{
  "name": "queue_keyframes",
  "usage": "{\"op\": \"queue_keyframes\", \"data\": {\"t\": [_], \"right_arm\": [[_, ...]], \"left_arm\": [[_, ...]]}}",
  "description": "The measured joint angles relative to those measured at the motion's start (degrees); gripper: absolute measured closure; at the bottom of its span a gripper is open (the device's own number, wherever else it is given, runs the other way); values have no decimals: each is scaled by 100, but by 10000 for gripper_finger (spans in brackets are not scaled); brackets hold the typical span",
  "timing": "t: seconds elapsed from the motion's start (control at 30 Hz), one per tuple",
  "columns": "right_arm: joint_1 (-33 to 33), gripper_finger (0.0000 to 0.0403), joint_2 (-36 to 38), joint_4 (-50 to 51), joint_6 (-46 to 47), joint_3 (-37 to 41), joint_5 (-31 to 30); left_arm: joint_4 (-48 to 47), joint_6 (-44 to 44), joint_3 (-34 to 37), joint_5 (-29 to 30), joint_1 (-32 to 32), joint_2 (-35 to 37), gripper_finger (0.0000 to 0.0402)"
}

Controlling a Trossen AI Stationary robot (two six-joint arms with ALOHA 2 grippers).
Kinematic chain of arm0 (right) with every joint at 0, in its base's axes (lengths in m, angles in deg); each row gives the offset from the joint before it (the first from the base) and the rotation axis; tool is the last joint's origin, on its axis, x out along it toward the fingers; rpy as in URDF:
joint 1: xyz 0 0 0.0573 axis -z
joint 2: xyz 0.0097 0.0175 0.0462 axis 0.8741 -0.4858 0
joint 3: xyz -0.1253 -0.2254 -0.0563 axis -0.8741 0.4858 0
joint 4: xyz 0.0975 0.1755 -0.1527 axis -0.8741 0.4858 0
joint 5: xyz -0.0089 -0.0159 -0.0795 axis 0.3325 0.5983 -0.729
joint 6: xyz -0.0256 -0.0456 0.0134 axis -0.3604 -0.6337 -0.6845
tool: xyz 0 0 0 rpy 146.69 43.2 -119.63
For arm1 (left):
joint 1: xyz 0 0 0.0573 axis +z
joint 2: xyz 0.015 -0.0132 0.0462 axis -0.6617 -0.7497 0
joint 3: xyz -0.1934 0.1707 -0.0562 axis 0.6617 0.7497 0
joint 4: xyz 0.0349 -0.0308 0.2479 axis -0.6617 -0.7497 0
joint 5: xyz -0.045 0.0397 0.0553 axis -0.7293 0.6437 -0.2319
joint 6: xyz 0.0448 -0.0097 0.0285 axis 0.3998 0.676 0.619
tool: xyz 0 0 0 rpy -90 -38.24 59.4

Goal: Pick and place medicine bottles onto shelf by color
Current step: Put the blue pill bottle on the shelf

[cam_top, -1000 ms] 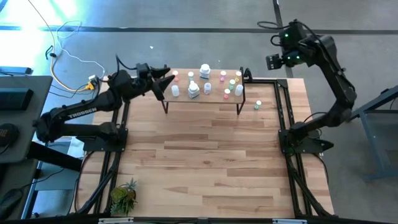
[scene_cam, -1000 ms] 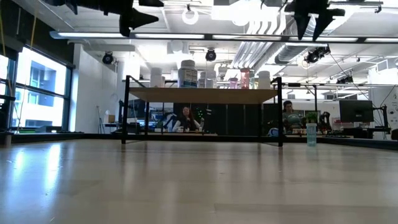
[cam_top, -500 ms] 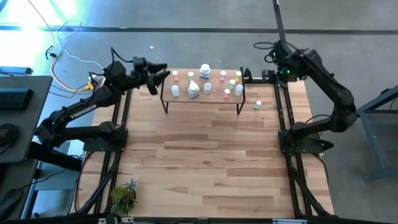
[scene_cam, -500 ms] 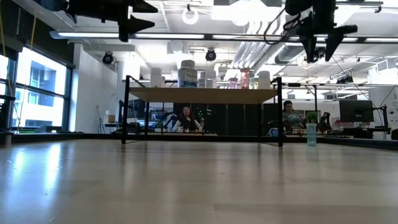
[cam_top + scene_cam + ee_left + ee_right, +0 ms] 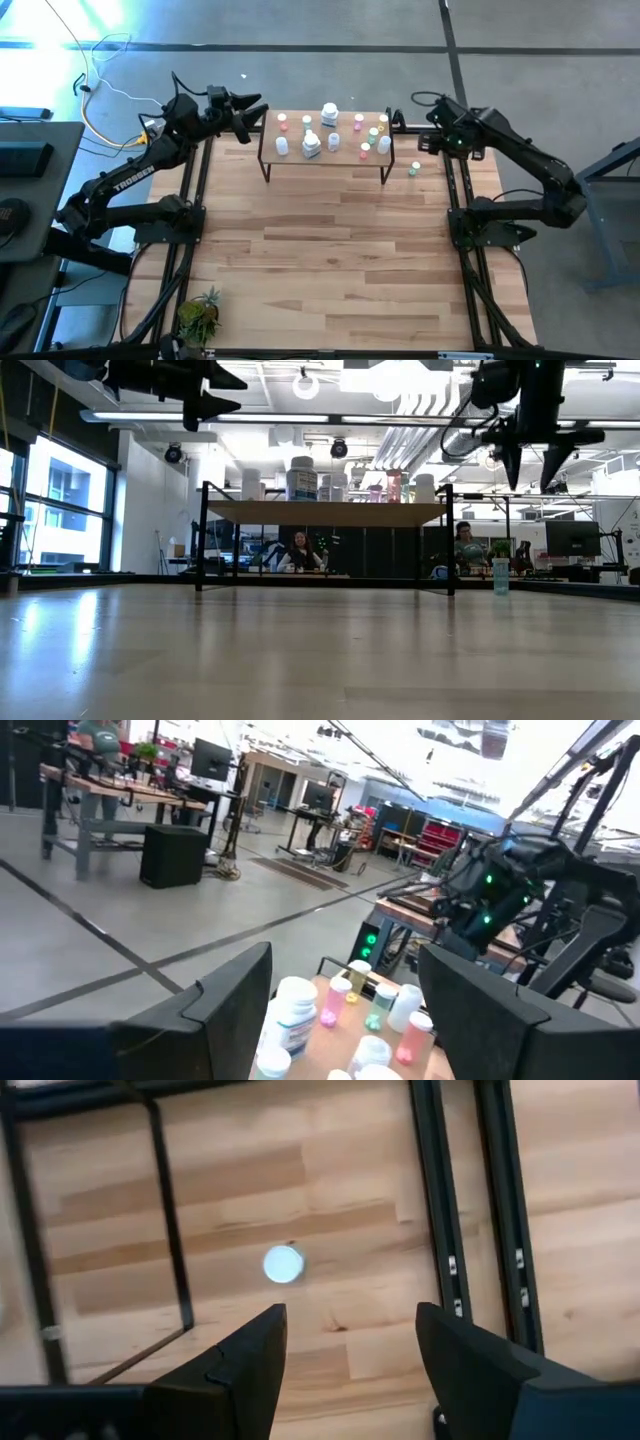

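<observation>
**One bottle on the tabletop, both grippers spread and empty**

You have the right gripper (image 5: pixel 428 142) up in the air near the far right corner of the table (image 5: pixel 330 270), just beyond the shelf's right end. Its fingers (image 5: pixel 245 1370) stand apart and hold nothing. Looking down through its wrist camera, you see a single white-capped green bottle (image 5: pixel 283 1264) standing upright on the planks, beside the thin black leg of the shelf and clear of the fingers. From overhead that same bottle (image 5: pixel 414 169) sits on the tabletop just off the shelf's right end, between the shelf and the right-hand black frame rail. In the low view it stands to the right of the shelf's right leg (image 5: pixel 500 575), with the right gripper (image 5: pixel 533 465) hanging well above it.

Your left gripper (image 5: pixel 250 108) hovers off the left end of the shelf (image 5: pixel 345 156), above board level, pointing toward the bottles. Its fingers (image 5: pixel 225 995) are also spread wide with nothing between them.

The shelf stands near the far edge of the table. On its light board you can count a cluster of white bottles: a larger bottle (image 5: pixel 329 113) toward the back, another large one (image 5: pixel 312 144) near the front, and small ones with pink, green and yellow contents toward the right end.

A small potted plant (image 5: pixel 199 315) sits at the near left corner of the table, well apart from everything else.
</observation>
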Motion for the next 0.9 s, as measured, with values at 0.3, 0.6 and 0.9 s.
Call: {"op": "queue_keyframes", "data": {"t": [0.3, 0.6, 0.9], "right_arm": [[-159, 191, 23, -1044, 506, 1039, 303], [-158, 191, 23, -2482, 1115, 1921, 505], [-158, 191, 23, -3380, 1370, 2583, 457]], "left_arm": [[-2, 409, 0, -85, -2, 0, 161], [-7, 409, 0, -234, -2, 0, 161], [-7, 407, 0, -234, -4, 0, 161]]}}
